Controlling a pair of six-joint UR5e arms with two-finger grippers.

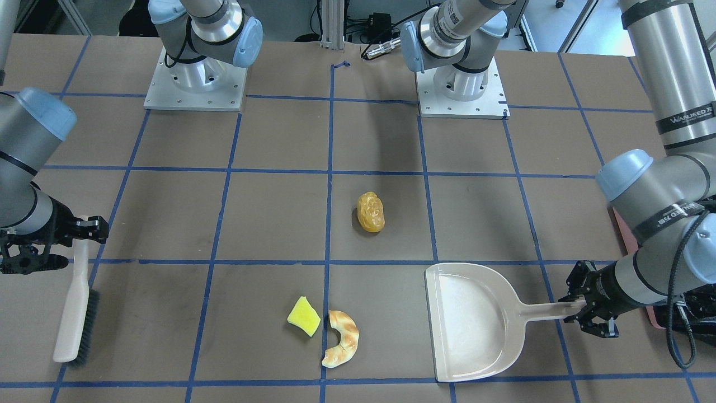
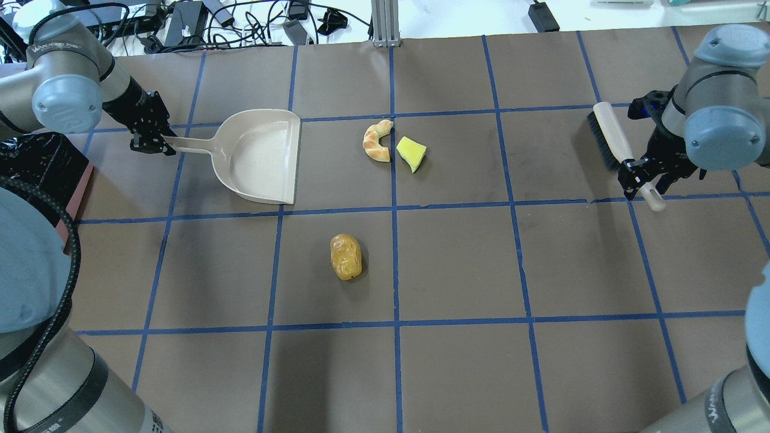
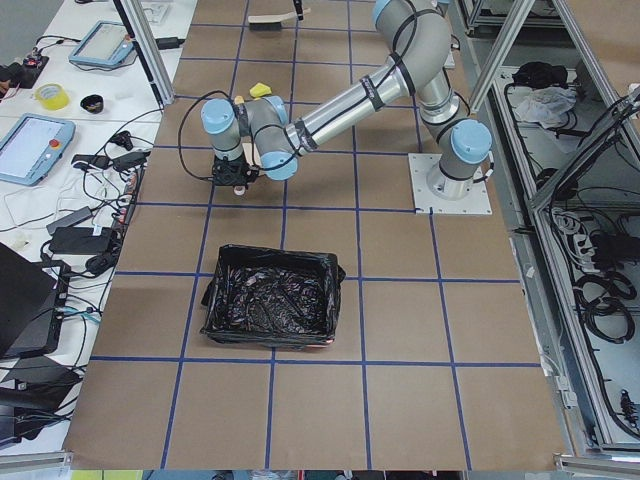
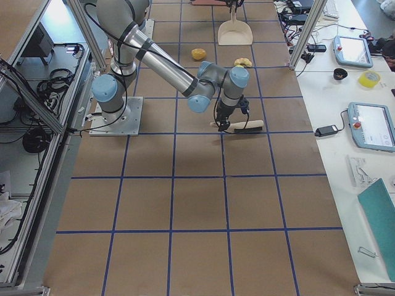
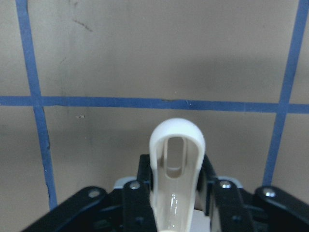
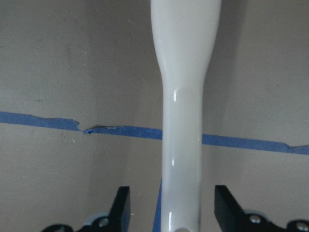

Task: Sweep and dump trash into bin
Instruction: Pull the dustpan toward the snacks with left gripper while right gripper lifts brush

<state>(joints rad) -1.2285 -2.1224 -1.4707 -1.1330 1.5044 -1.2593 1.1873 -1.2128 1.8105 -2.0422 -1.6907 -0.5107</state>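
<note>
On the tabletop (image 2: 457,264), the left tool (image 2: 163,144) clamps the dustpan (image 2: 260,161) handle; the right tool (image 2: 641,175) straddles the brush (image 2: 610,135) handle, unclenched.

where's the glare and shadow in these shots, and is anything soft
Right wrist view: a glare streak runs down the brush, close and slightly soft. Front-facing view: broad soft shadows on the table, a tight dark one beside the roll. Exterior left view: white glints on the bin liner. Left wrist view: the dustpan handle looks slightly soft, with a glare spot.
</note>
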